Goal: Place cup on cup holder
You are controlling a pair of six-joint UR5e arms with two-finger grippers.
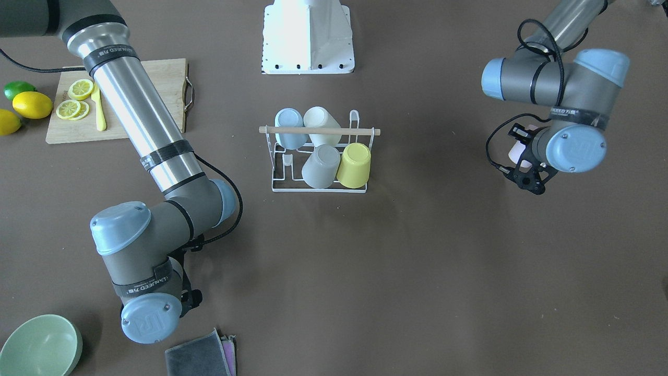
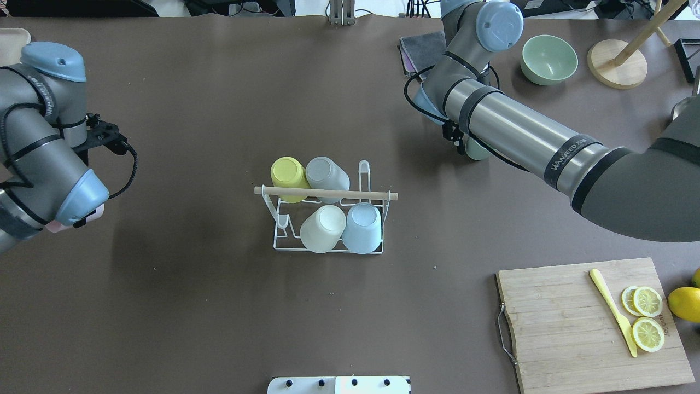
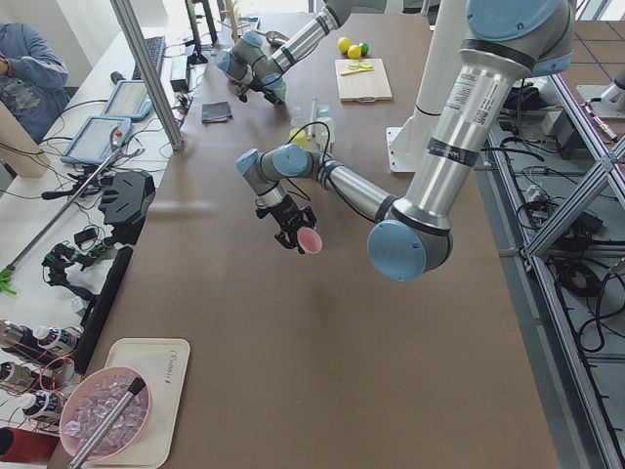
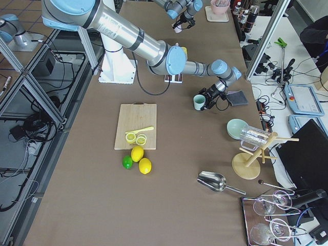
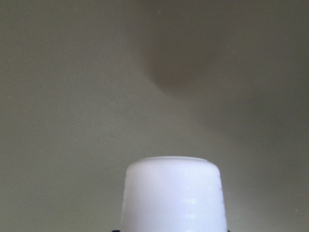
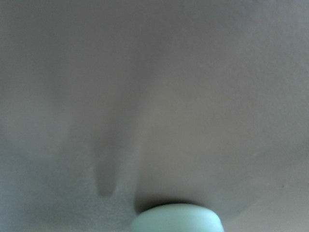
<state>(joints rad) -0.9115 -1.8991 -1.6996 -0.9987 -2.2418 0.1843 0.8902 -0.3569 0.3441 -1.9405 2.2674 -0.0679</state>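
The white wire cup holder [image 2: 276,241] with its wooden rod [image 2: 325,192] stands mid-table and carries several cups: yellow [image 2: 287,171], grey [image 2: 325,172], cream [image 2: 322,227] and light blue [image 2: 362,226]. It also shows in the front-facing view [image 1: 274,177]. My left gripper [image 3: 298,234] is shut on a pink cup [image 3: 311,241], held above the table well to the holder's left; the cup fills the bottom of the left wrist view [image 5: 173,193]. My right gripper [image 4: 208,97] is open around a pale green cup [image 4: 199,102], low over the table beyond the holder's right; its fingers are hidden.
A green bowl [image 2: 548,59], folded cloths [image 2: 421,49] and a wooden stand [image 2: 618,63] lie beyond the right arm. A cutting board [image 2: 563,328] with lemon slices and a yellow knife sits near right, lemons [image 1: 31,104] beside it. The white robot base [image 1: 308,36] is on the near side of the holder.
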